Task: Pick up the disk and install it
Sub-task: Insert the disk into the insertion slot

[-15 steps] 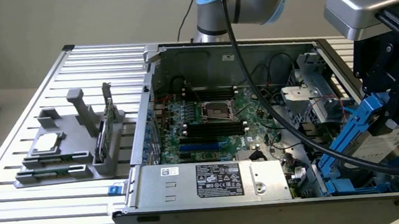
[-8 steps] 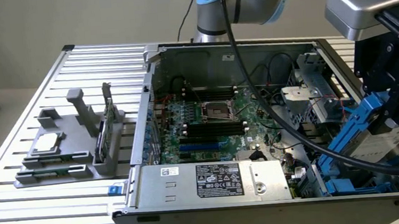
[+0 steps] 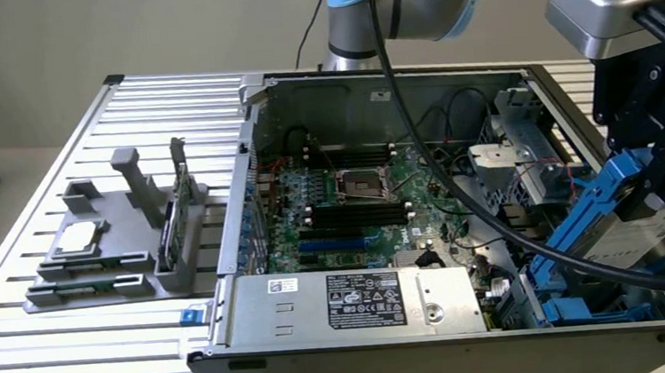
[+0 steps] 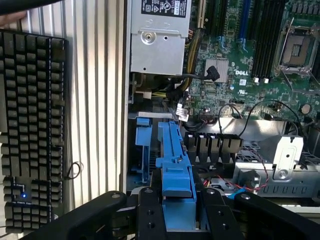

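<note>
One flat silver disk [image 3: 601, 205] [image 4: 175, 170], edged by a blue plastic carrier frame, hangs tilted over the exterior view's right end of the open grey metal computer case [image 3: 395, 73]. The black gripper [image 3: 659, 186] [image 4: 175, 212], closed partway, clamps it edge-on. Blue plastic bay rails [image 3: 566, 309] lie just below. Farther off sit the green motherboard [image 3: 334, 209] and the silver power supply box [image 3: 354, 301]. A black keyboard [image 4: 30, 125] rests on the slatted aluminium table [image 3: 72, 349].
</note>
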{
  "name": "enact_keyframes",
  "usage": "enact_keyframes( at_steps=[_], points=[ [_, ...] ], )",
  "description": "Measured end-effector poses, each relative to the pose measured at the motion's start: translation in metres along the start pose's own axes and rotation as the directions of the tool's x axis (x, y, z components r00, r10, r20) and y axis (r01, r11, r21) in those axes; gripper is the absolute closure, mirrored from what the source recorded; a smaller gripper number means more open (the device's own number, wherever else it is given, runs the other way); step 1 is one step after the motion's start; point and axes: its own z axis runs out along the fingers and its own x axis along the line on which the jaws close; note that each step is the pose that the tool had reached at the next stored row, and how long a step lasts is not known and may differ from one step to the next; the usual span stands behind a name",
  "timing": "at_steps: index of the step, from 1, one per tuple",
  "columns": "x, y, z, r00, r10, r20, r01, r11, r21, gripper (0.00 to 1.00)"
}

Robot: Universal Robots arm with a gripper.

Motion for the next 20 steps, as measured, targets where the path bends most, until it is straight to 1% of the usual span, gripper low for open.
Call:
enact_keyframes(
  at_steps=[3,8,17,20],
  points=[
    [0.0025,0.0002,0.0001,1.0000,0.005,-0.0007,-0.005,1.0000,-0.0022,0.67],
    [0.0034,0.0006,0.0022,0.9999,0.015,-0.0015,-0.015,0.9999,-0.0019,0.67],
    [0.0037,0.0016,0.0081,0.9997,0.023,0.0004,-0.023,0.9997,-0.0013,0.67],
    [0.0038,0.0019,0.0096,0.9997,0.024,0.0019,-0.024,0.9997,-0.0017,0.67]
  ],
)
